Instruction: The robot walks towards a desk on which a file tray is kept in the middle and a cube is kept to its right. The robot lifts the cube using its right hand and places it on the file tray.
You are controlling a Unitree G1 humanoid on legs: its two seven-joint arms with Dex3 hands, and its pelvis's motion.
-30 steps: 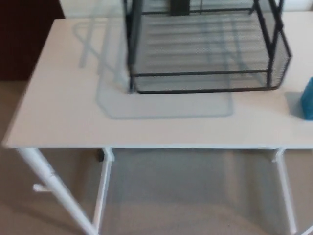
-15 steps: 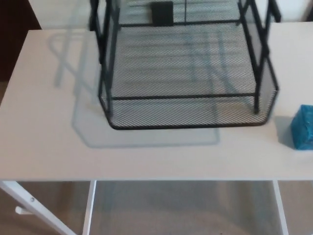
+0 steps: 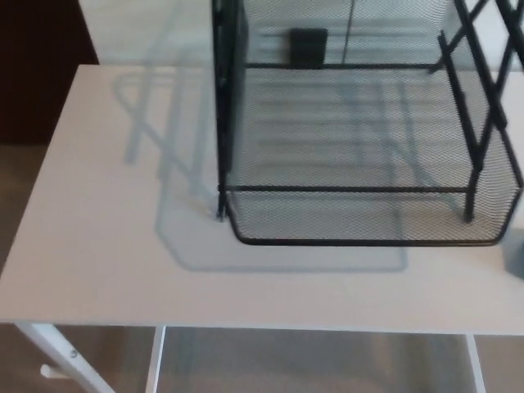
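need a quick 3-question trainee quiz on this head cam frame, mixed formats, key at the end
1. True or false: one of the robot's hands shows above the desk.
2. The file tray is made of: A) black wire mesh, B) clear plastic, C) wood.
3. Short answer: to which side of the file tray does its shadow spill onto the desk, picture left or picture right?

Key:
1. False. No hand is in view.
2. A.
3. Picture left.
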